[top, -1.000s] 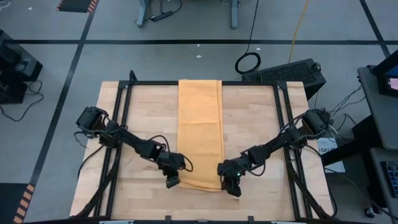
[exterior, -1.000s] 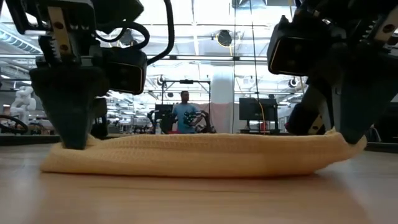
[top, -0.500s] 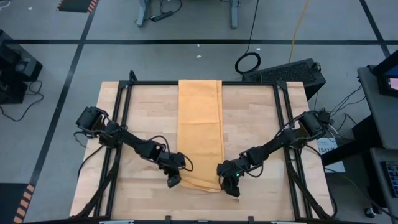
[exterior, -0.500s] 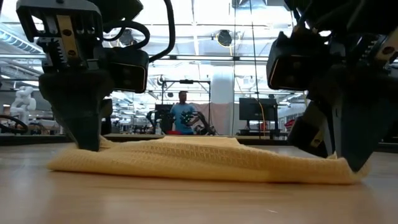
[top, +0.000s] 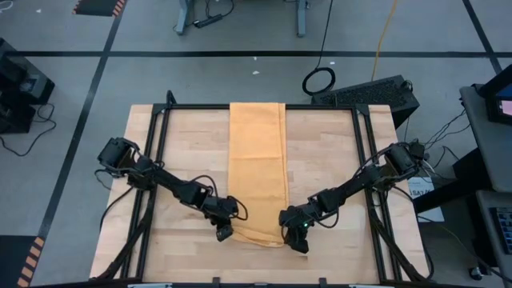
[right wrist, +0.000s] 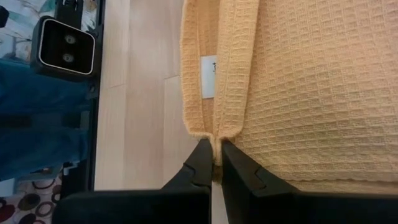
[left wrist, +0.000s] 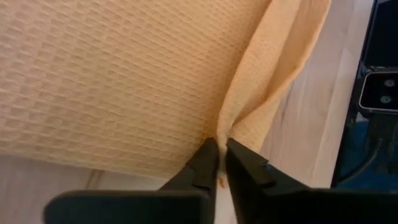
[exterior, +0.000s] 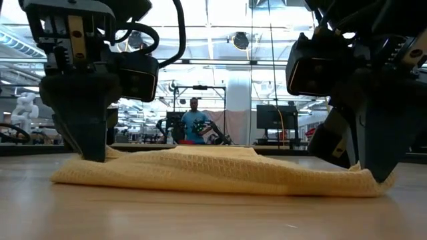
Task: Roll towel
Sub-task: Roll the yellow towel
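The left gripper [top: 223,234] pinches the near-left corner of the towel [top: 258,172], a thin fold of cloth caught between its fingertips [left wrist: 208,157]; the right gripper [top: 298,239] is clenched on the near-right corner, at the hem. The towel lies as a long folded strip down the middle of the table [top: 336,152], running from 12 o'clock to 6 o'clock, its near end only slightly humped. I judge the rolling barely begun; nearly the whole length is left to wind. A black frame [top: 320,106] edges the table at 12 o'clock; nothing lies on the strip. A person [exterior: 195,123] stands far behind.
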